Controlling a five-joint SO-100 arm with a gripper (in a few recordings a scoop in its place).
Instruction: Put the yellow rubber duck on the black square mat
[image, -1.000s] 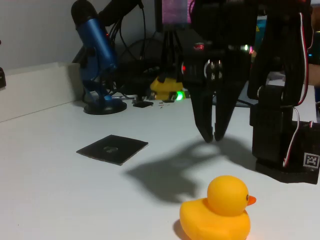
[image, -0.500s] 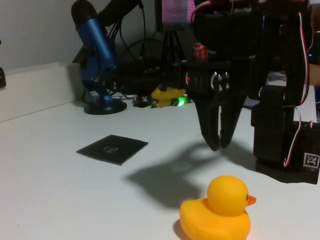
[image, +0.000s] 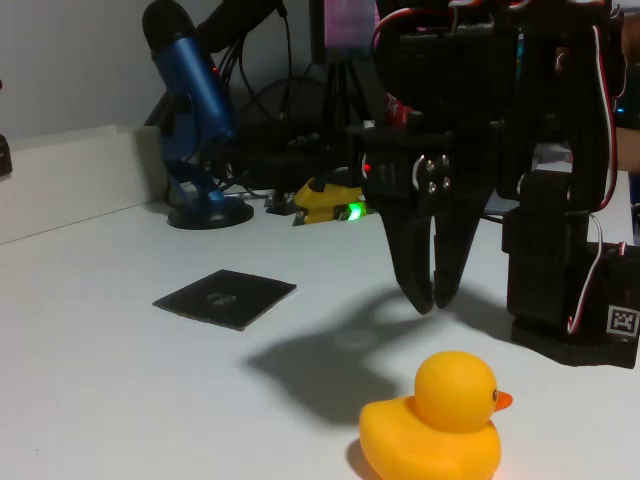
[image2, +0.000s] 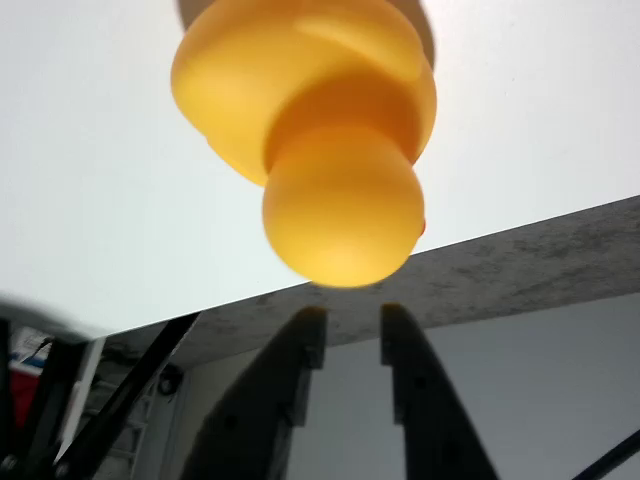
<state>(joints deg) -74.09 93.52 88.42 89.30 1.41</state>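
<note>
The yellow rubber duck (image: 435, 425) sits upright on the white table at the front, beak pointing right in the fixed view. In the wrist view the duck (image2: 320, 130) appears large and upside down, just beyond the fingertips. My black gripper (image: 430, 300) hangs above and behind the duck with its tips pointing down. Its jaws stand a narrow gap apart with nothing between them, as the wrist view (image2: 353, 325) also shows. The black square mat (image: 225, 297) lies flat to the left, well apart from duck and gripper.
A blue microphone (image: 190, 100) on a round stand is at the back left. A yellow gadget with a green light (image: 325, 200) and cables lie behind. The arm's black base (image: 570, 290) stands at the right. The table's front edge runs close behind the duck in the wrist view.
The gripper has come down a little and drifted slightly forward, closer to the duck. Duck and mat have not moved.
</note>
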